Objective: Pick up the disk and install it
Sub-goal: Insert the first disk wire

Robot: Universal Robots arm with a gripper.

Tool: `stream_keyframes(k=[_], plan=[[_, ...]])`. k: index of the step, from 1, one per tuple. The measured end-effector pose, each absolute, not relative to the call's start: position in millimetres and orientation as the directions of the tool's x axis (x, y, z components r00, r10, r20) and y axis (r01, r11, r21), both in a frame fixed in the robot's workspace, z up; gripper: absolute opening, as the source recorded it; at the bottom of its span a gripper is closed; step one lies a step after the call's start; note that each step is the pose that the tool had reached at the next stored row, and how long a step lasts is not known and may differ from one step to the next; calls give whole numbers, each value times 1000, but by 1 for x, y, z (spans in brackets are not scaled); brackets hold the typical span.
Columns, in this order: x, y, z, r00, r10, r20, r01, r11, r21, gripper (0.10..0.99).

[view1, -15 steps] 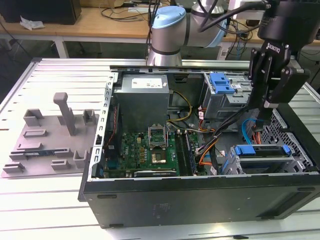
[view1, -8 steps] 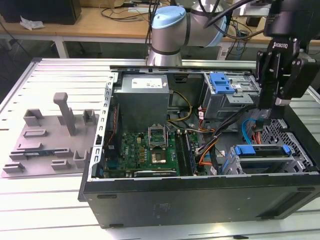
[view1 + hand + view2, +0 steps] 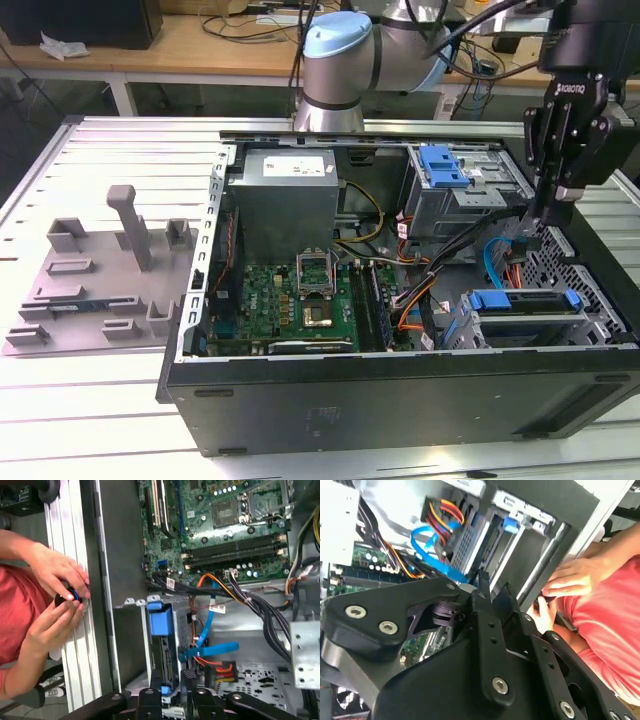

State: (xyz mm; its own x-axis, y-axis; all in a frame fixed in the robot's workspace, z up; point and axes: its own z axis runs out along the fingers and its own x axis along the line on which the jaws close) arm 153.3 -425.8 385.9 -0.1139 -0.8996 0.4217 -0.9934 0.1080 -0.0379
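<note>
First wrist view looks past the claw (image 3: 174, 695), whose fingers (image 3: 149, 700) stand parted with nothing between them; the second wrist view shows the same gap. Just beyond the tips lies the disk (image 3: 160, 622), its blue carrier sitting in the drive bay at a corner of the computer case (image 3: 125, 555), its long side running along the case wall. Near its far end are a blue data cable (image 3: 209, 651) and a power plug (image 3: 220, 669) on red, yellow and orange wires. Whether either is plugged into the disk cannot be told.

Judged from this, the pick-up and the carrying are over. The disk rests in its bay and the claw is free of it. At most a final seating or the cabling is left, and the pictures settle neither.

Both wrist views bring in a person's hands (image 3: 57, 577) at the edge of the worktop (image 3: 70, 540), just outside the case wall, holding a small dark object (image 3: 67, 596).

The exterior view places the claw above the cables, near the disk but apart from it, and gives the wider layout. The motherboard (image 3: 290, 295) lies across the case floor. Farther back are the grey power-supply box (image 3: 285, 200) and a blue latch tab (image 3: 443, 165) on a metal cage. A grey moulded fixture (image 3: 100, 270) lies on the worktop beside the case, at the exterior view's left.
</note>
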Motion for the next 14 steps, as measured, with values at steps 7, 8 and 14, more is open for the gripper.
stream_keyframes(k=[7,8,14], plan=[[161,-414,372,-126,-897,423,-992,121,-38,294],[161,-412,370,-126,-897,423,-992,122,-38,294],[162,-404,357,-124,-897,424,-992,123,-32,294]])
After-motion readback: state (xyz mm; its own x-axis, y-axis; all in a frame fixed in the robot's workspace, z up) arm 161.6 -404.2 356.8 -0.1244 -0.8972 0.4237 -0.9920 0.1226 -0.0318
